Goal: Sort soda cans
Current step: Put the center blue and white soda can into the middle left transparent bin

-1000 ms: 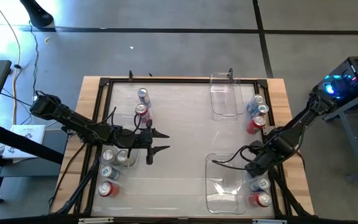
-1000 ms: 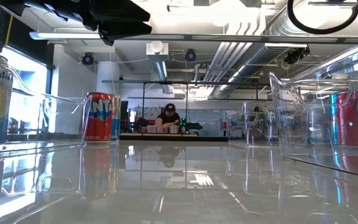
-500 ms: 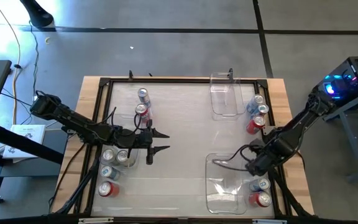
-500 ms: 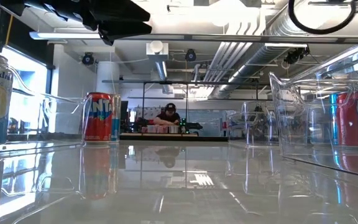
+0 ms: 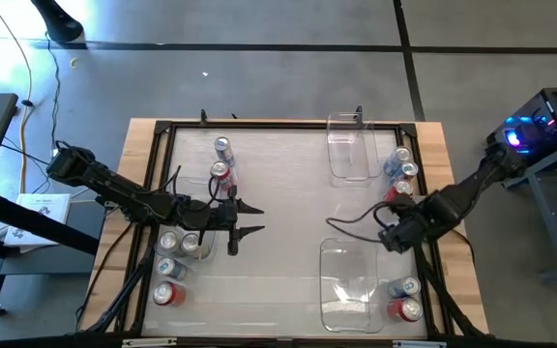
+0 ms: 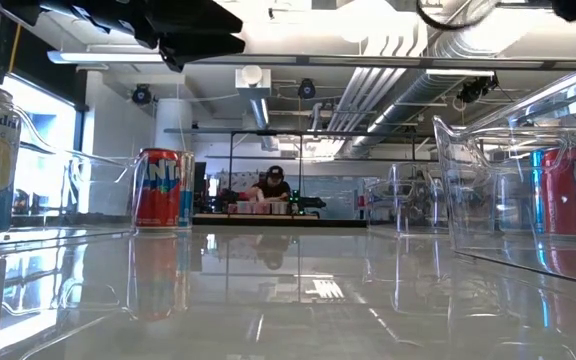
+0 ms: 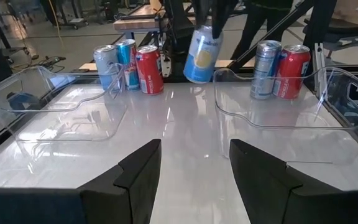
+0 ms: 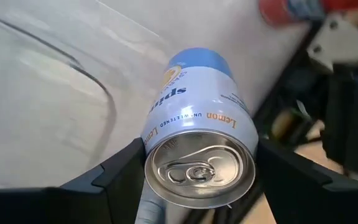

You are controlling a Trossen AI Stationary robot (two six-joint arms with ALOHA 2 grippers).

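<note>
The right fingers (image 8: 197, 180) grip a lemon can (image 8: 194, 143) above the table beside the near bin (image 5: 348, 280). Left fingers (image 5: 251, 219) are open. Most cans wait outside it.

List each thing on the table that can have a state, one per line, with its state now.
Left gripper: jaws open, holding nothing.
Right gripper: jaws shut on the lemon can.
Lemon can: lifted off the table, tilted.
Near clear bin: empty.
Far clear bin: empty.
Red can: upright on the table.
</note>
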